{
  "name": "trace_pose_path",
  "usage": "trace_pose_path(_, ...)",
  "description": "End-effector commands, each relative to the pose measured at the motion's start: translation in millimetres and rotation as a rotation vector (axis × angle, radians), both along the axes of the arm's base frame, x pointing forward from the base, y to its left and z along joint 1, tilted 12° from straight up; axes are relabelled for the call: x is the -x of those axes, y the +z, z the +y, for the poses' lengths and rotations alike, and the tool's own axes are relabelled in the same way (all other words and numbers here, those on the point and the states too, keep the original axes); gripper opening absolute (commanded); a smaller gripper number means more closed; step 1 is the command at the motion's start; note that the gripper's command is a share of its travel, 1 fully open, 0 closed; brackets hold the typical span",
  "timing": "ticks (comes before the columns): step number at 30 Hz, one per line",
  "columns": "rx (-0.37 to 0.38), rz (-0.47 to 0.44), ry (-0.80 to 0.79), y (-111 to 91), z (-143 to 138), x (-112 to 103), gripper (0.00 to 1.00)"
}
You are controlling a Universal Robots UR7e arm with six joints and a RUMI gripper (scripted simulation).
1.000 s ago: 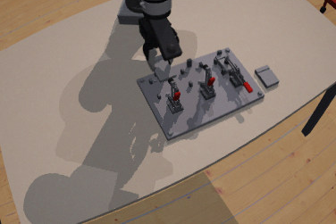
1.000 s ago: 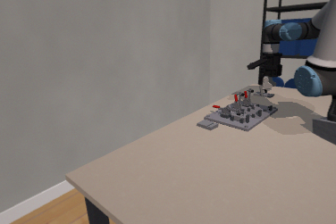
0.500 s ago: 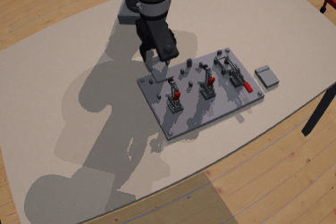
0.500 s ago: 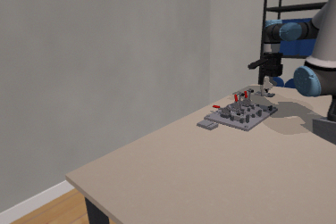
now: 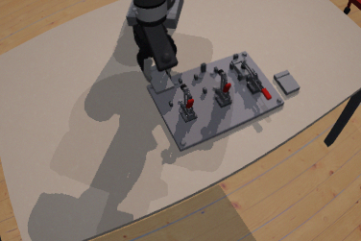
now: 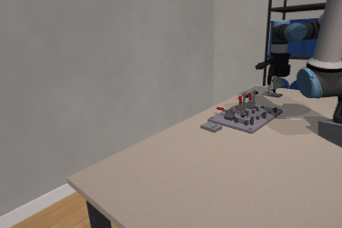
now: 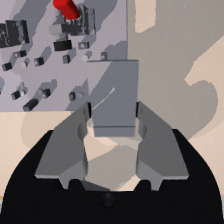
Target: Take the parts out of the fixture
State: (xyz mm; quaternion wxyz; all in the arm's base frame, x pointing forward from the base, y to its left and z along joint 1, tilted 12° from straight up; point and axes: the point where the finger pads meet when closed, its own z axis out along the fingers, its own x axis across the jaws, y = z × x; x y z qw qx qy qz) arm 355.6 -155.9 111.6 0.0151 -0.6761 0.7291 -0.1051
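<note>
Grasping, with the black-and-grey two-jaw claw point(image 5: 165, 72) point(image 6: 273, 91) point(image 7: 113, 103), a thin grey rectangular plate point(image 5: 161, 84) point(image 6: 273, 94) point(image 7: 114, 82). Pinched by its opposite side edges between the fingertips in the wrist view, and reaching past them toward the top of that frame. Seen from the top, overlapping the upper left corner of a flat grey fixture board point(image 5: 206, 121) point(image 6: 251, 130) point(image 7: 112, 30); in the wrist view, crossing the board's lower right corner. Cannot tell whether touching the board or above it.

Across the board in the top view, three dark metal toggle clamps with red handles: a left one point(image 5: 187, 112), a middle one point(image 5: 223, 97) and a right one point(image 5: 253, 85). Upright or nearly so, the left and middle handles; laid outward toward the lower right, the right one. Dotted between clamps and far edge, short dark pins point(image 5: 204, 67) point(image 6: 252, 121).

Just beside the board's right edge in the top view, lying flat on the beige table point(image 5: 259, 18) point(image 6: 182, 176) point(image 7: 210, 110), a grey square-cornered part point(image 5: 287, 83) point(image 6: 211, 127) with a raised strip along one side. Too small to tell, any part among the clamps.
</note>
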Motion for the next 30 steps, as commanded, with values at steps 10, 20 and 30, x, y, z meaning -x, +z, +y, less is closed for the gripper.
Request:
trace_pose_path(10,-0.001,-0.002,0.001,6,-49,3,0.00)
trace_pose_path(20,-0.001,-0.002,0.001,9,-69,5,0.00)
trace_pose_path(30,-0.001,-0.002,0.001,9,-76,6,0.00)
